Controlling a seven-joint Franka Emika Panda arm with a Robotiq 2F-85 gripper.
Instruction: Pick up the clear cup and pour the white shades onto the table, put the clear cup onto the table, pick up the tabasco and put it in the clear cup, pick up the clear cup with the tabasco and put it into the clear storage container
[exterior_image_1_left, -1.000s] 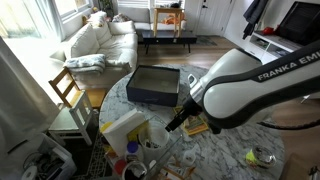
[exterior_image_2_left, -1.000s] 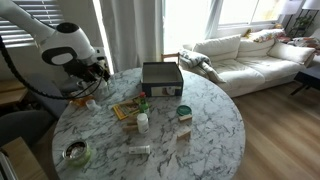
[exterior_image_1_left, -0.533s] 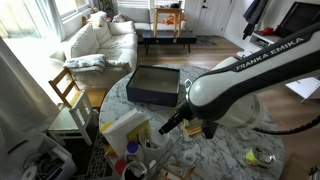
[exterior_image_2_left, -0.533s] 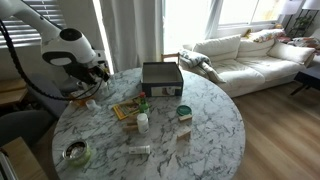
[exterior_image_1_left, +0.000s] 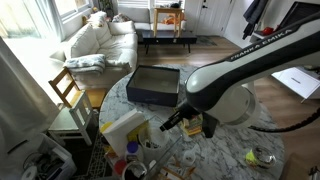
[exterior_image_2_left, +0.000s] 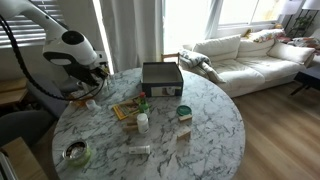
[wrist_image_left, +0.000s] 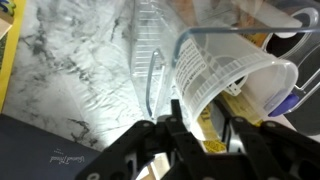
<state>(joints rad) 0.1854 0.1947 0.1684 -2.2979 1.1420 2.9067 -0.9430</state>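
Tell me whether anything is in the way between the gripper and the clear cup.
Nothing visible is. In the wrist view the clear cup is right at the gripper, its printed wall between the two fingers, with no other thing in the gap. Whether they already touch it I cannot tell.

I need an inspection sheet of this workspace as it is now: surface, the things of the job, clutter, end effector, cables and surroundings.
Surface: round table, pale marbled top, crowded near the arm.
Job's things: clear cup with a printed scale, its wall between the end effector's fingers; tabasco not identified.
Clutter: dark box, small white bottle, flat yellow item.
End effector: one finger on each side of the cup; a firm grip cannot be confirmed.
Cables: black cable hanging beside the arm.
Surroundings: sofa, wooden chair.
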